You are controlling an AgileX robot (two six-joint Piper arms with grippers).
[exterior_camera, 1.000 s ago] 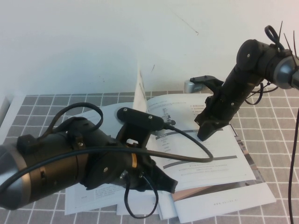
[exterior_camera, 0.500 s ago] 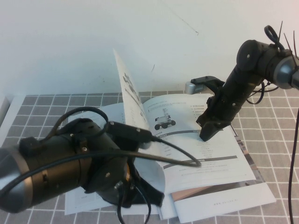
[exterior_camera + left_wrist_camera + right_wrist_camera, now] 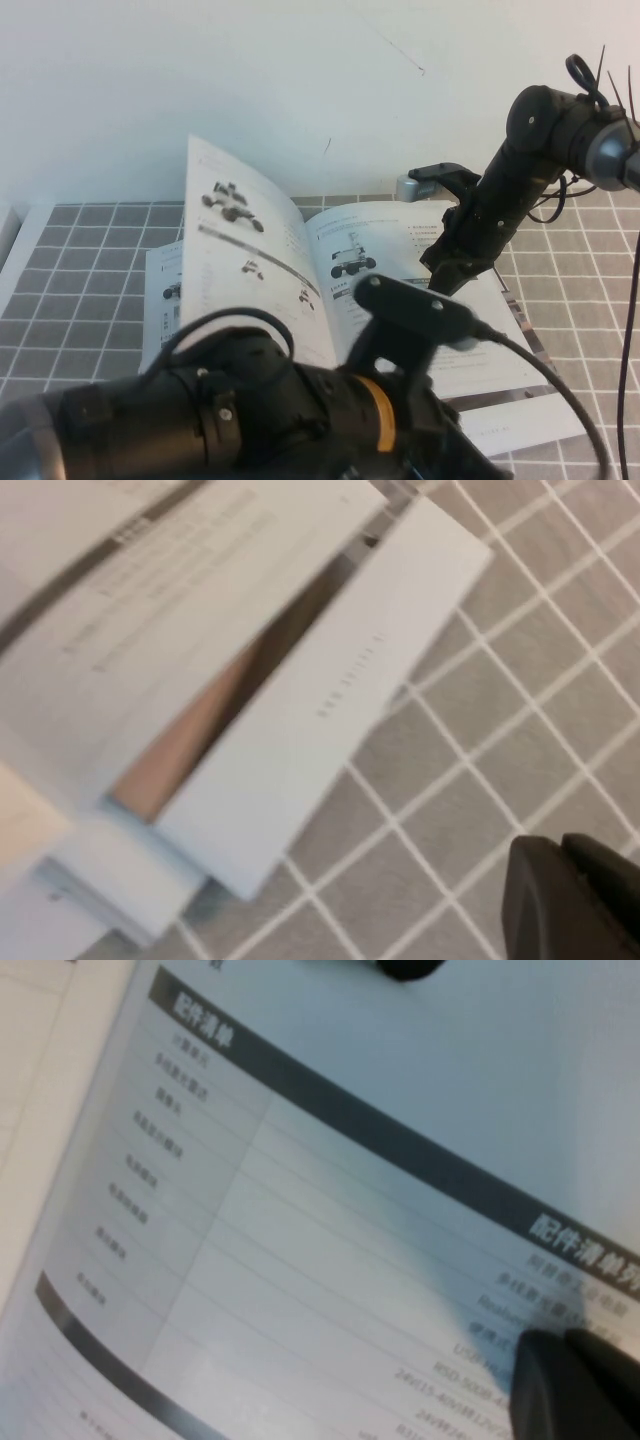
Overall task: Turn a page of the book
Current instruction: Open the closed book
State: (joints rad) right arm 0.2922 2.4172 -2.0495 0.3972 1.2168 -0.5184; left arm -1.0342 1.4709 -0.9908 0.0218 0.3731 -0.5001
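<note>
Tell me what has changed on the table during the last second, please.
The page swung from nearly upright over toward the robot's left and now leans open, showing its printed side. The left arm slid across the near edge toward the right; its left gripper now hangs over the tiles beside the stacked booklets. The right gripper, fingers shut, stayed pressed on the right-hand page of the book.

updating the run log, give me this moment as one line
page: lifted, mid-turn | book: open on table | right end effector: shut, pressing right-hand page | left end effector: over book's near edge

Left hand (image 3: 570,895) raised and near, right hand (image 3: 447,275) closed, angled downward
</note>
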